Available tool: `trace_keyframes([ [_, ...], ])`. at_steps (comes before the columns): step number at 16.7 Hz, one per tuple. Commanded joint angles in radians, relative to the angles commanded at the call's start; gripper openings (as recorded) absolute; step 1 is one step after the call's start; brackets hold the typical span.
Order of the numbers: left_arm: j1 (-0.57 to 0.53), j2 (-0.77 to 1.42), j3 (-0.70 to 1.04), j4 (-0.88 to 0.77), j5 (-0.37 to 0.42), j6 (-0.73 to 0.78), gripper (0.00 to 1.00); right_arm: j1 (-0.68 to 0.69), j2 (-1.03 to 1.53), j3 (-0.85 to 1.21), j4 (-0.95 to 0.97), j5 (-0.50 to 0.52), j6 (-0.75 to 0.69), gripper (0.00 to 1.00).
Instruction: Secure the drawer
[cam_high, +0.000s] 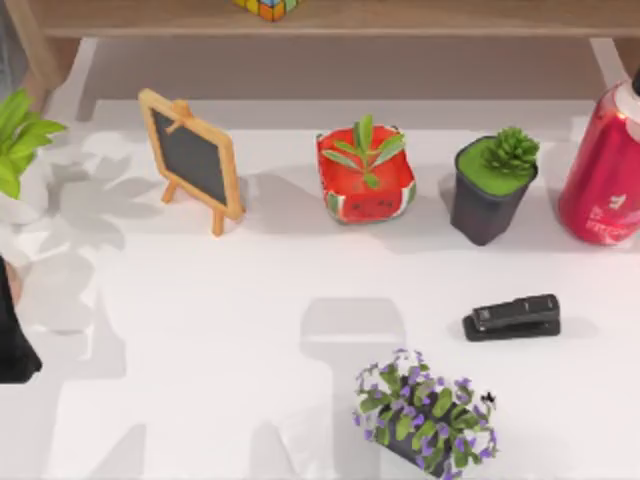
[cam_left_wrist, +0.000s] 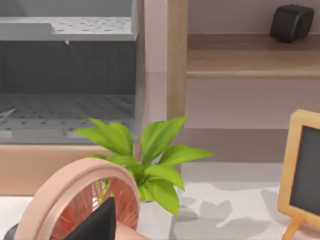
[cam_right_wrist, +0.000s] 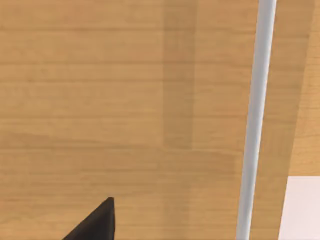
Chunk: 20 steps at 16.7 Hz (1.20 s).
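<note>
Close before the right wrist camera stands the drawer's light wooden front (cam_right_wrist: 125, 100), crossed by a silver bar handle (cam_right_wrist: 255, 115). A black part of my right gripper (cam_right_wrist: 95, 225) points at the wood beside that handle, and I cannot tell whether they touch. My left arm (cam_high: 12, 330) rests at the table's left edge. Its gripper (cam_left_wrist: 100, 222) hangs near a pink round fan (cam_left_wrist: 75, 195).
On the white table stand a small chalkboard easel (cam_high: 192, 158), a watermelon pot with a plant (cam_high: 365, 180), a dark potted succulent (cam_high: 492, 190), a red bottle (cam_high: 605, 170), a black stapler (cam_high: 512, 317) and a purple-flowered plant (cam_high: 425, 412). A wooden shelf (cam_high: 330, 18) runs along the back.
</note>
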<state>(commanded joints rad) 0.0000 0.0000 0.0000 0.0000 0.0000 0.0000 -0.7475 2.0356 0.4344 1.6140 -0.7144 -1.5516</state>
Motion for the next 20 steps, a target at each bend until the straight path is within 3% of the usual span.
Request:
trace_keyframes([
  [11, 0.0, 0.0, 0.0, 0.0, 0.0, 0.0, 1.0, 0.059, 0.025, 0.079, -0.055, 0.059, -0.001, 1.0],
  [20, 0.0, 0.0, 0.0, 0.0, 0.0, 0.0, 1.0, 0.059, 0.025, 0.079, -0.055, 0.059, -0.001, 0.32],
])
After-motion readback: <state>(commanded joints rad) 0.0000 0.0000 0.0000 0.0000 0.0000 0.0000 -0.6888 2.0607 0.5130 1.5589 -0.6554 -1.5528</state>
